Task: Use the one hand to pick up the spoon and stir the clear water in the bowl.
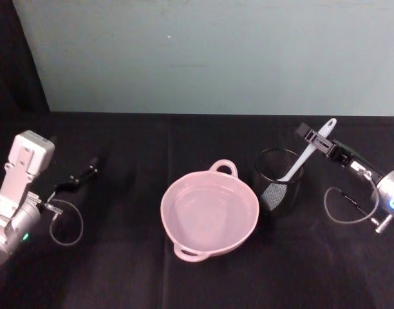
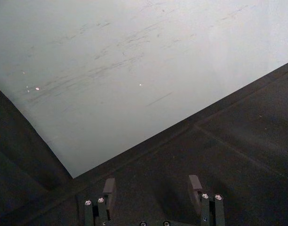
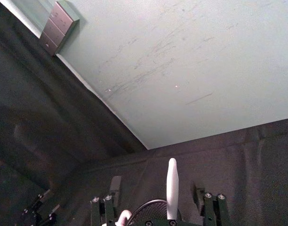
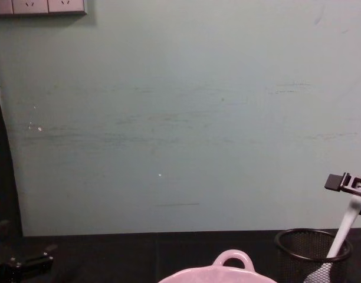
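Item 1, right gripper (image 1: 315,138): I am seeing it hanging over the black mesh cup (image 1: 293,192). Its jaws are standing wide apart and straddling the upper handle of the spoon (image 1: 301,158). In the right wrist view both fingers (image 3: 116,184) are sitting clear of the handle, so it is clamping nothing.

Item 2, spoon: it is standing head down inside the mesh cup and leaning, with its tip pointing up toward the back wall.

Item 3, mesh cup: it is standing on the black tablecloth (image 1: 120,270), just beside the bowl (image 1: 178,188) on the bowl's right.

Item 4, bowl: pale pink, it is sitting mid-table and holding clear water, with one loop handle showing at the far rim and one at the near rim.

Item 5, left gripper (image 1: 87,172): it is idling low at the table's left, well apart from the bowl, with its jaws spread and empty.
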